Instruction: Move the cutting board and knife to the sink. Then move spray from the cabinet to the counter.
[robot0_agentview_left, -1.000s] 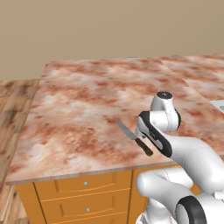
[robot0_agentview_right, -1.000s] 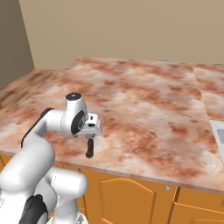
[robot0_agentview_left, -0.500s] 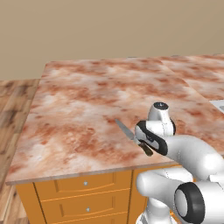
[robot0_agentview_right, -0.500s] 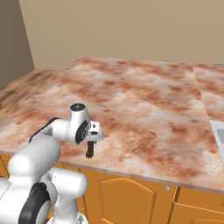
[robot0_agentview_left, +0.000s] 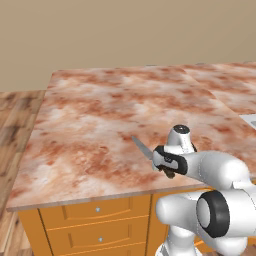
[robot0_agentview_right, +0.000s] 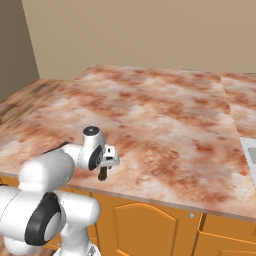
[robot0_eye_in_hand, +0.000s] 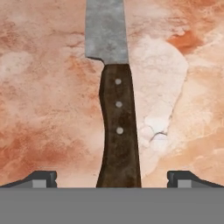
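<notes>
The gripper (robot0_eye_in_hand: 112, 180) is held spread wide above the knife (robot0_eye_in_hand: 114, 105), with one dark fingertip (robot0_eye_in_hand: 41, 178) seen to each side of the handle and neither touching it; nothing is grasped. In the hand view the dark wooden handle, marked by three pale rivets, is centred between the tips, while its butt end is hidden by the gripper's body along the lower edge and the grey blade is cut off at the top, so the point is not seen there.

From the left base view the hand (robot0_agentview_left: 169, 161) is seen lowered close over the handle, which is largely hidden beneath it; only the blade and the butt end of the handle are left showing, the blade pointed away to the far left. From the right base view the gripper (robot0_agentview_right: 107, 161) is partly masked by the arm's own wrist, and the blade cannot be made out.

The knife is laid flat on the counter (robot0_agentview_left: 100, 115), near its front edge, above the orange drawers (robot0_agentview_left: 90, 220). A corner of the sink (robot0_agentview_right: 248, 154) is cut off at the right border, so its contents cannot be told.
</notes>
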